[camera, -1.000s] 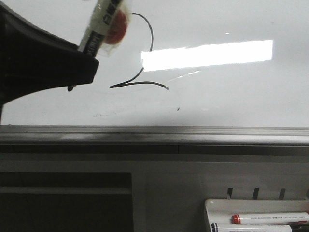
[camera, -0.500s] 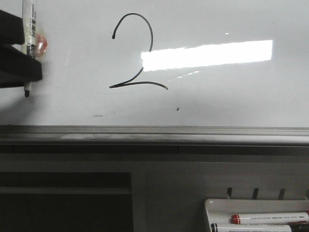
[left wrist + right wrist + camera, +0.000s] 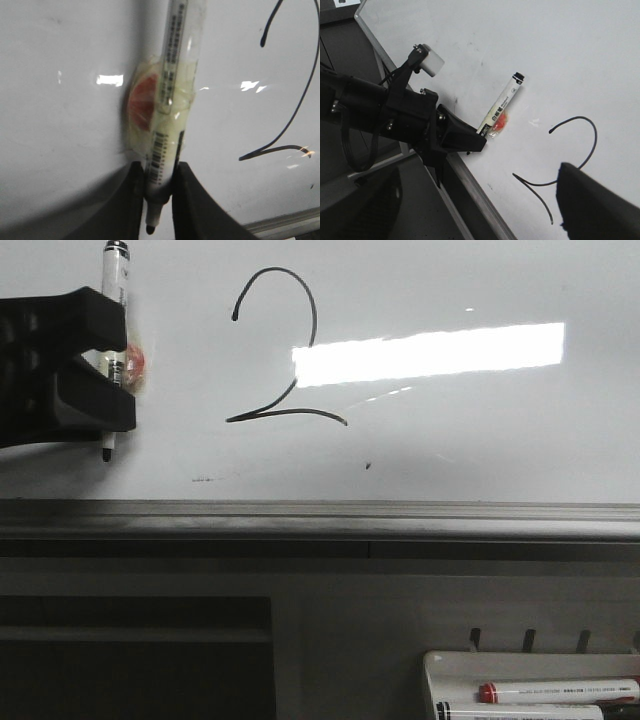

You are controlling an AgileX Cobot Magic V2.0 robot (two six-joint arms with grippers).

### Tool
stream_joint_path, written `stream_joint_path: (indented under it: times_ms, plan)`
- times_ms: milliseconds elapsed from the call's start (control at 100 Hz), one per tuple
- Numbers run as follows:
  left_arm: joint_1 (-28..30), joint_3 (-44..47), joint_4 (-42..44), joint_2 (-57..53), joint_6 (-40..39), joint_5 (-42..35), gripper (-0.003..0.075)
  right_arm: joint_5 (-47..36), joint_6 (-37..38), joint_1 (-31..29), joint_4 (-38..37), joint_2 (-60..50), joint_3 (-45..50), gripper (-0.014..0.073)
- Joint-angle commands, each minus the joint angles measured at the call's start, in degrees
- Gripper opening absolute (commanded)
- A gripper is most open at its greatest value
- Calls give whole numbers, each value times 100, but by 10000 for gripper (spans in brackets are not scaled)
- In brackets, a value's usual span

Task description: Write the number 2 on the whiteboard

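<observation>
surface: whiteboard [image 3: 480, 440] | on it: drawn number 2 [image 3: 285, 350], dark specks

The number 2 [image 3: 280, 345] sits on the whiteboard [image 3: 480, 450], left of the board's middle in the front view. Well to its left, near the edge of that view, the left gripper [image 3: 105, 370] holds a marker [image 3: 115, 300] upright in front of the board, tip [image 3: 107, 452] pointing down and apart from the drawn strokes. The marker's upper end stands above the fingers [image 3: 90, 315]. Below the board runs its lower edge [image 3: 320, 520]. Further down, at the right, a tray [image 3: 440, 665] holds 2 more markers [image 3: 560, 692], one lying beside the other. The right gripper [image 3: 595, 205] is away from the 2.
</observation>
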Motion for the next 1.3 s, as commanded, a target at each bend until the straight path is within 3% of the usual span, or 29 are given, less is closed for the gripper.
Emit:
stream_joint_path:
  times_ms: [0,330,400,530,600,1050,1170,1240,1290]
  plan:
    - [9,-194,-100,-13,-86,-226,-20,-271,-18,-48,-64,-82,-190,556]
    - [20,-194,-100,-16,-86,-181,0,-204,-18,-48,-64,-82,-190,556]
    - [20,-194,-100,-16,-86,-271,84,-178,-18,-48,-64,-82,-190,556]
    - [9,-194,-100,-16,-86,-472,327,-117,-18,-48,67,-82,-190,556]
    - [9,-194,-100,-16,-86,-481,391,-69,-18,-48,70,-82,-190,556]
    - [9,-156,249,-691,-86,-204,387,33,-18,-48,70,-82,-190,553]
    - [9,-73,388,-1060,-86,-41,387,33,-6,-48,70,-82,-190,431]
    - [9,4,429,-1339,-86,24,354,48,117,-48,70,-144,-190,261]
    - [9,83,445,-1575,-86,24,280,94,120,-48,60,-215,-179,77]
